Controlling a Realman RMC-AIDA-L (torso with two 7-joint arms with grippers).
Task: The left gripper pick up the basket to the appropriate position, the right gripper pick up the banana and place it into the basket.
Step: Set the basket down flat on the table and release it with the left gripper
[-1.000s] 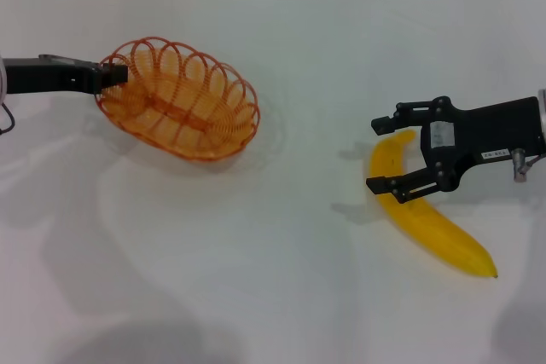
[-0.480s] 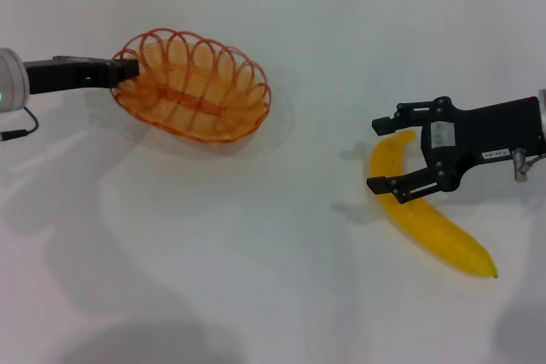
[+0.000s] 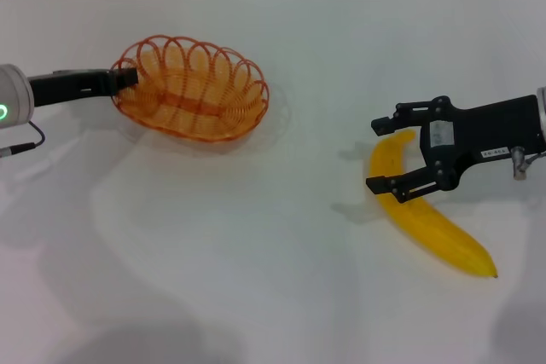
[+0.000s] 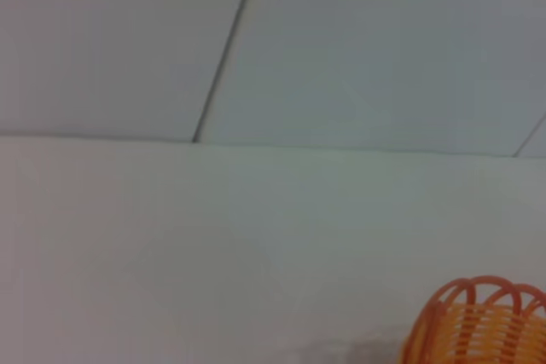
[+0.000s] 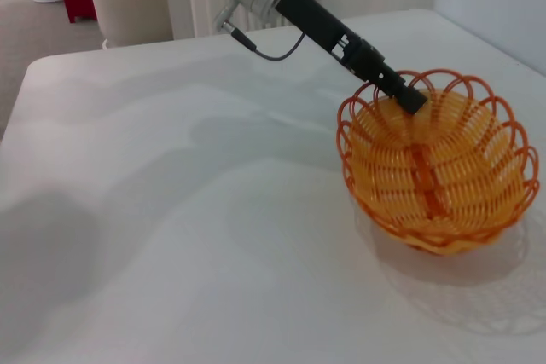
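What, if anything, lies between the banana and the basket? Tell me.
Nothing visible. In the head view only bare white table lies between the banana and the basket. The right gripper is open above the banana's upper end; the left gripper grips the basket's rim on its left side.

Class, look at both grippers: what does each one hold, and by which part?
The left gripper holds the basket by its rim at the end nearest it. The right gripper holds nothing; it is open above the banana.
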